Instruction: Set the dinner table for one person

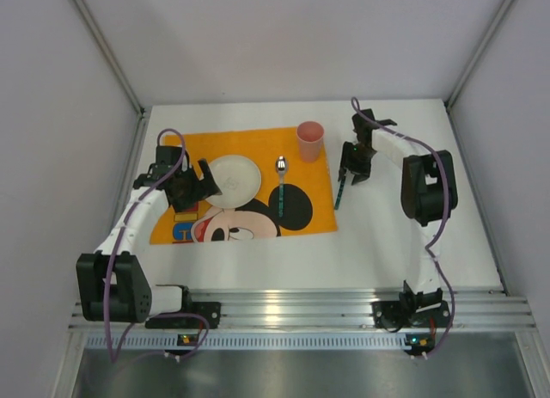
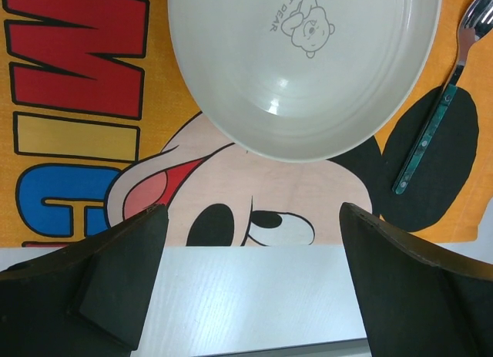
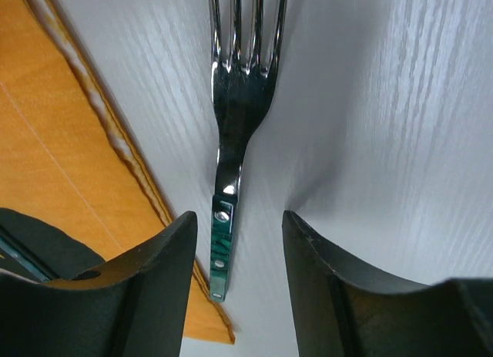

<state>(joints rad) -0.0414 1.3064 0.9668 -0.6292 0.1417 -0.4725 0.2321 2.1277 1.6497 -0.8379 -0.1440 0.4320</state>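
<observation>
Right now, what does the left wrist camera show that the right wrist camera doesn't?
Only the left wrist view shows the white plate and the spoon's head, seen past the open left claw. Only the right wrist view shows the fork, lying on the tabletop inside the open right claw. Both views show the orange placemat and the white table.

Lab robot test cell: plain white enclosure walls (image 1: 60, 157), aluminium frame posts (image 1: 103, 45), extrusion rail (image 1: 292, 305) along dinner table (image 1: 387, 243) edge, arm bases (image 1: 182, 315) bolted to rail, loose purple cabling (image 1: 107, 325).
</observation>
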